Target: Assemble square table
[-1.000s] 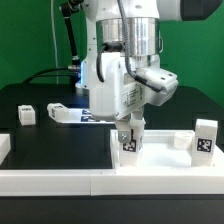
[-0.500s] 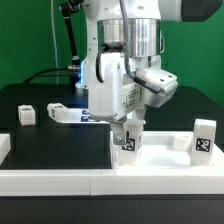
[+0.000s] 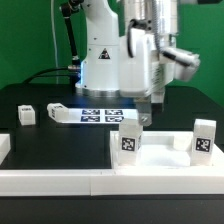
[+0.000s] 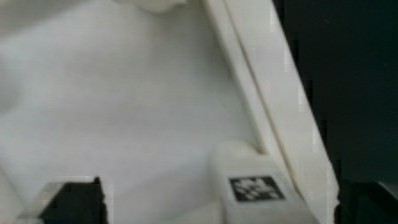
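Note:
The white square tabletop (image 3: 165, 158) lies tray-like at the exterior view's right, rim up. In the wrist view its surface (image 4: 125, 110) and rim (image 4: 267, 90) fill the picture. One white tagged leg (image 3: 128, 142) stands upright at its near-left corner, and its tag shows in the wrist view (image 4: 258, 187). A second leg (image 3: 205, 138) stands at the right edge. Two more legs (image 3: 25, 114) (image 3: 58, 110) lie on the black table at the left. My gripper (image 3: 150, 112) (image 4: 222, 205) hangs above and behind the first leg, open and empty; dark fingers (image 4: 71, 200) show on both sides.
The marker board (image 3: 100, 115) lies in front of the robot base. Long white border rails run along the front (image 3: 90, 182) and the left edge (image 3: 4, 148). A black mat (image 3: 55, 150) lies left of the tabletop.
My gripper has let go of the leg at the tabletop's corner, opened, and risen up and to the exterior view's right. The leg stays upright.

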`<action>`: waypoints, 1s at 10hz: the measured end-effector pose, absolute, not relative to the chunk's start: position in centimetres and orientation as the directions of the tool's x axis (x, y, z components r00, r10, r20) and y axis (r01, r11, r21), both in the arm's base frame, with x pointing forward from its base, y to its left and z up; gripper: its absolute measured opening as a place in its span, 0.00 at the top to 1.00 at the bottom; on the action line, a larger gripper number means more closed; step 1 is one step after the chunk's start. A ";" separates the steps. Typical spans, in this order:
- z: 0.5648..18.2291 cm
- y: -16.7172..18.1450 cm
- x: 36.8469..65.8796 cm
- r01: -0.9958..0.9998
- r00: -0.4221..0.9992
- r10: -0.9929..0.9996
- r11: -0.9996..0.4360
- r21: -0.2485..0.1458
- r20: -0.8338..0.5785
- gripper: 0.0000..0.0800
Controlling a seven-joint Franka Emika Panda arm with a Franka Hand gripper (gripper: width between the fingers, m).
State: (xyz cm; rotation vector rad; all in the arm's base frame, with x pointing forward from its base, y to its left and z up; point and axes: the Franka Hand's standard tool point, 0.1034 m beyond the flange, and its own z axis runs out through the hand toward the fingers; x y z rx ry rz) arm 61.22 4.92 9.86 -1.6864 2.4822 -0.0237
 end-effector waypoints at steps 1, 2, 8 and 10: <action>9.6 4.7 61.2 -0.923 -0.365 -0.925 0.375 -0.089 -0.107 0.19; 9.6 4.8 61.2 -0.923 -0.365 -0.925 0.375 -0.088 -0.107 0.19; 9.1 4.9 60.8 -0.925 -0.357 -0.928 0.367 -0.099 -0.104 0.19; 7.7 5.5 57.1 -0.924 -0.354 -0.931 0.363 -0.118 -0.088 0.19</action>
